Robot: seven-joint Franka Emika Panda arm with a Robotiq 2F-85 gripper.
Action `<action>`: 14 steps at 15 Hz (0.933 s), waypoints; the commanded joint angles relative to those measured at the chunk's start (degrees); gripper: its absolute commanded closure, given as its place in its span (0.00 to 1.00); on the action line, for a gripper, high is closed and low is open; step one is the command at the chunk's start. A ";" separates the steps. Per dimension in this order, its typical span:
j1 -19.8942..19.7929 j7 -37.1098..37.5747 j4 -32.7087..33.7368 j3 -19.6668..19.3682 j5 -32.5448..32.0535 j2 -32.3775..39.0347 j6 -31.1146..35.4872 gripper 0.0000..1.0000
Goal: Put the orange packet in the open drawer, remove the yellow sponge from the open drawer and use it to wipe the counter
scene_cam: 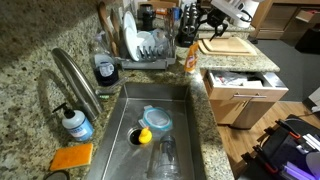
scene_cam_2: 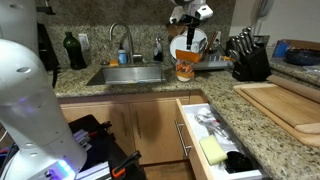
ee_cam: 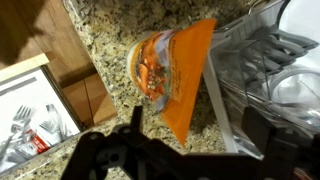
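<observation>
One hand point(ee_cam: 190, 135), wide open and empty, above orange packet point(ee_cam: 165, 75); in wrist view, packet at 12 o'clock on counter point(ee_cam: 100, 30), long axis 1-to-7 o'clock, open drawer point(ee_cam: 25, 68) at 8 o'clock.

This is a home kitchen. A speckled granite counter point(scene_cam: 25, 45) runs around a steel sink point(scene_cam: 128, 105) with a curved faucet point(scene_cam: 78, 78). A soap bottle point(scene_cam: 76, 123) and an orange sponge point(scene_cam: 72, 157) sit at the sink's edge. A dish rack point(scene_cam: 145, 64) beside the basin holds plates point(scene_cam: 150, 42). In an exterior view a knife block point(scene_cam_2: 246, 62) and a wooden cutting board point(scene_cam_2: 285, 100) sit on the counter, above light-wood cabinets point(scene_cam_2: 140, 125) and an open drawer point(scene_cam_2: 186, 135) with cutlery point(scene_cam_2: 210, 122) inside.
</observation>
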 commanded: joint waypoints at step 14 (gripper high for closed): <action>1.61 4.53 4.65 0.29 -1.61 8.02 -1.38 0.00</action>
